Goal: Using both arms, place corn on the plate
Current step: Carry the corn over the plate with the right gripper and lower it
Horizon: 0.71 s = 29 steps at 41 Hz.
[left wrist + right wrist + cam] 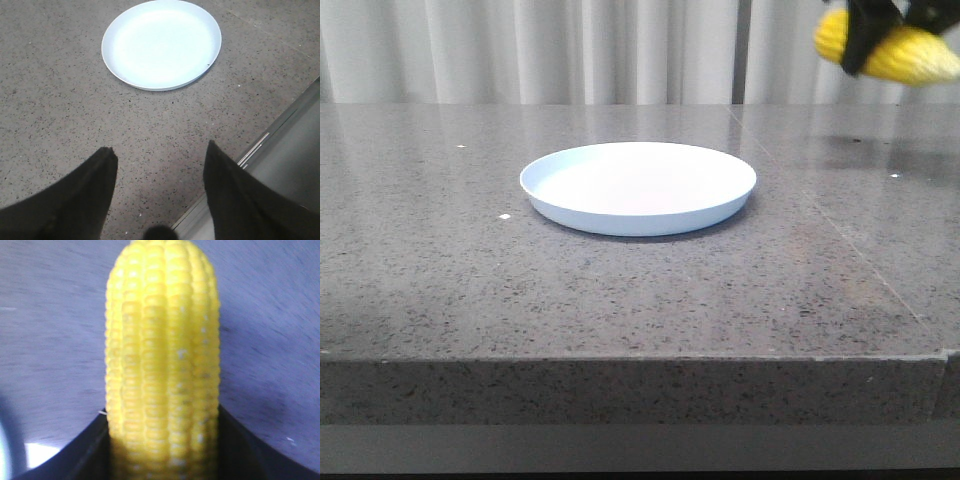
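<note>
Broadly, the speckled grey stone bench [440, 300] carries only the plate [638, 187], a round, shallow, smooth pale blue-white dish sitting centrally, bare and ready to receive. Up at two o'clock from it, well above the surface, the right hand [876, 30] is clenched around the corn [920, 55], a bright yellow cob of neat kernel rows, evidently lifted for carrying over. Smallest in view, the left hand [160, 165] hovers released, its dark angular fingers spread, with the plate at its twelve o'clock.

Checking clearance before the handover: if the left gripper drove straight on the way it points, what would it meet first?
Likely the bare tabletop. The left gripper is open and empty, and between it and the plate lies only speckled stone. If its path runs shallow, the plate's near rim comes first; depth is unclear from the wrist view.
</note>
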Each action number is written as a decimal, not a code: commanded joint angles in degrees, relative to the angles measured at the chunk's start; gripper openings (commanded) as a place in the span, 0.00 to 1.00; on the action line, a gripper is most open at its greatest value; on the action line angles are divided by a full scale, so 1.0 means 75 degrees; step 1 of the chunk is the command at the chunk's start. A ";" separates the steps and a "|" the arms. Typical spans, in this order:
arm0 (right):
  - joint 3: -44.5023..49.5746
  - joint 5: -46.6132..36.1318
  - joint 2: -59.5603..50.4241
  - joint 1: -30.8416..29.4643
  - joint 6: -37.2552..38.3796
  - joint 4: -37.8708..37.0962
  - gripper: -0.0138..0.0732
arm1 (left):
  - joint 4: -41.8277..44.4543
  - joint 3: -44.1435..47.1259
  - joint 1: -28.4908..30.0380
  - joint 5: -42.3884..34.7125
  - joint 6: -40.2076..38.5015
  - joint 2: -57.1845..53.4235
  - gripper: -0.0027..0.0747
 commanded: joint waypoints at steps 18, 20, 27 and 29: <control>0.0715 -0.1231 -0.0974 0.2468 0.0717 0.1310 0.46 | 0.0029 -0.0203 -0.0064 -0.0516 -0.0095 -0.0002 0.54; 0.1015 -0.1629 -0.0900 0.2558 0.0718 0.1557 0.46 | 0.0029 -0.0203 -0.0064 -0.0516 -0.0095 -0.0002 0.54; 0.1435 -0.2289 -0.0438 0.2675 0.0718 0.2146 0.46 | 0.0029 -0.0203 -0.0064 -0.0516 -0.0095 -0.0002 0.54; 0.1435 -0.2339 -0.0276 0.2675 0.0718 0.2177 0.46 | 0.0029 -0.0203 -0.0064 -0.0516 -0.0095 -0.0002 0.54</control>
